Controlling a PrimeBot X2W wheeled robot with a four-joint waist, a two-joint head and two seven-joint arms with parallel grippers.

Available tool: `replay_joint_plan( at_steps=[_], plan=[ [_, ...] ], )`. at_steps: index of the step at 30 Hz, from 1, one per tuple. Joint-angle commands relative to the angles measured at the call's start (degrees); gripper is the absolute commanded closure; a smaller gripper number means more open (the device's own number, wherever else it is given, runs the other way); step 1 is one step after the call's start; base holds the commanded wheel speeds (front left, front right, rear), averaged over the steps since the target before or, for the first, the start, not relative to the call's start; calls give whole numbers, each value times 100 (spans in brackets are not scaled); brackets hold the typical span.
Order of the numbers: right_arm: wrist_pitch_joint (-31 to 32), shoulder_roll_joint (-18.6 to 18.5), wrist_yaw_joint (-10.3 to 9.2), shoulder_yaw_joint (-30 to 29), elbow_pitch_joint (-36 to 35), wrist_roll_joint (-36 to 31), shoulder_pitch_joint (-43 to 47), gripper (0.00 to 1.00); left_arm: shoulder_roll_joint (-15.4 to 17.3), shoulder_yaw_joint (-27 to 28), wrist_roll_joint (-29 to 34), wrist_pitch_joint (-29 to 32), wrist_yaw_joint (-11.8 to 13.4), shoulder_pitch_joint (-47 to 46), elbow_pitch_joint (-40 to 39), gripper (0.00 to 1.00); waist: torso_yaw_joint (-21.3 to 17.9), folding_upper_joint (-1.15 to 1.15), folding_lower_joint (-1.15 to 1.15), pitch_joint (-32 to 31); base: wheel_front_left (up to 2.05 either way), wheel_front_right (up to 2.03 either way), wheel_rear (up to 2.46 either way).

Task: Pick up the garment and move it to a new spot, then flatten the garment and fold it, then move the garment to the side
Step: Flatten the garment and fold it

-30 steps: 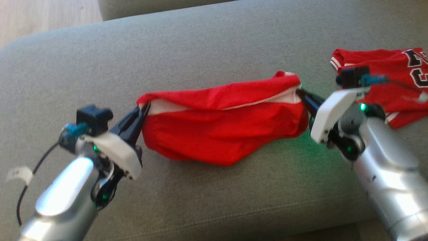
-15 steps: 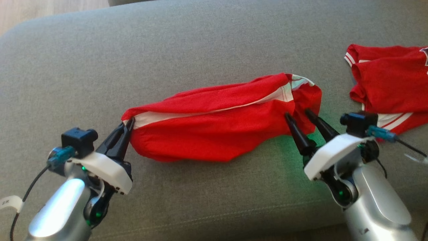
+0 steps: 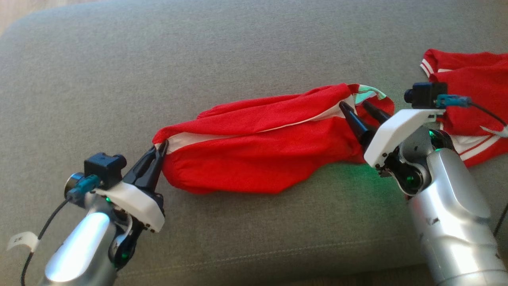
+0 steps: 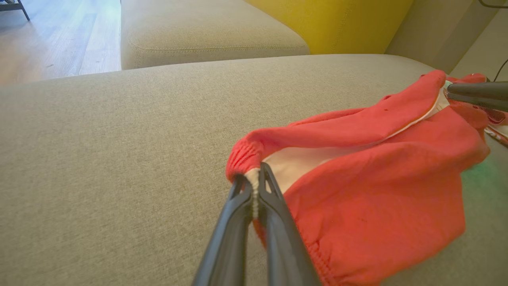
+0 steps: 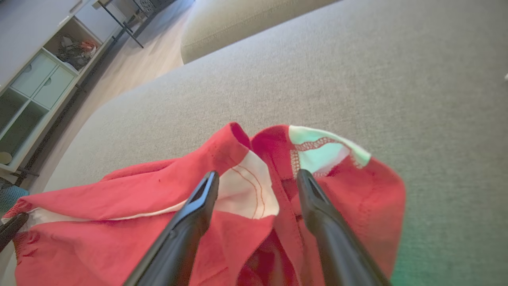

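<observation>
The red garment (image 3: pixel 258 159) lies on its side in a long, bunched heap on the grey sofa (image 3: pixel 238 59), near the front edge. It has a white stripe (image 3: pixel 198 139) running along it. Its left end is lifted a little off the seat.

The left gripper (image 3: pixel 162 145) is pinched tight on that left end, right at the white stripe. In the left wrist view the two dark fingers (image 4: pixel 238 222) squeeze a thin fold of cloth between them.

The right gripper (image 3: pixel 354 104) is at the other end of the garment. Its two fingers (image 5: pixel 190 222) stand wide apart over the cloth and pinch nothing. A white patch (image 5: pixel 248 186) of the garment shows between them.

A green glow (image 3: pixel 357 174) falls on the sofa under the right arm.

Another red top (image 3: pixel 472 79) with white stripes lies on the sofa, just to the right of the right gripper. A wood floor (image 4: pixel 59 35) and a yellow cushion (image 4: pixel 337 20) are behind the sofa.
</observation>
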Motion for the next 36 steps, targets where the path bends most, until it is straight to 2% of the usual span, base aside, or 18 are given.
replay_joint_plan(
  at_steps=[1,4,5,7,8,11,19,23,26,29,33,36],
  plan=[
    [36,81,-2,86,-151,33,-212,0,124,223,44,-77,-24,-184,-105,100,28,0,0,3,0,0,0],
    [269,80,-2,115,100,136,-394,0,56,202,99,-77,-55,-232,-60,100,92,0,0,13,0,0,0],
    [318,67,-2,148,157,155,-436,4,36,204,111,-77,-63,-246,-48,100,109,0,0,16,0,0,0],
    [338,21,-2,224,249,144,-495,29,2,213,138,-77,-77,-266,-30,100,135,0,0,22,0,0,0],
    [331,5,-2,254,287,145,-519,54,-14,222,150,-77,-82,-275,-25,100,146,0,0,30,0,0,0],
    [280,-32,-2,325,379,186,-577,100,-49,252,183,-77,-95,-296,-17,100,178,0,0,47,0,0,0],
    [-66,-312,-2,444,230,332,-612,100,-100,459,219,-77,-115,-264,-70,100,189,0,0,-63,0,0,0],
    [-184,-511,-2,418,-136,526,-602,100,-178,731,-61,-77,-121,-281,-231,100,133,0,0,-172,0,0,0],
    [-216,-619,-2,336,-471,730,-657,100,-134,722,-408,-76,-123,-521,-432,100,72,0,0,-230,0,0,0],
    [-159,-653,-2,176,-696,928,-866,100,-18,613,-845,127,-124,-1053,-646,100,-3,0,0,-232,0,0,0],
    [-127,-719,-2,55,-767,818,-1433,100,204,211,-1308,656,-124,-2180,-857,100,-71,0,0,-85,0,0,0],
    [-169,-688,-2,-26,-645,623,-2110,100,337,-62,-1414,870,-124,-3212,-743,100,-187,0,0,168,0,0,0]
  ],
)
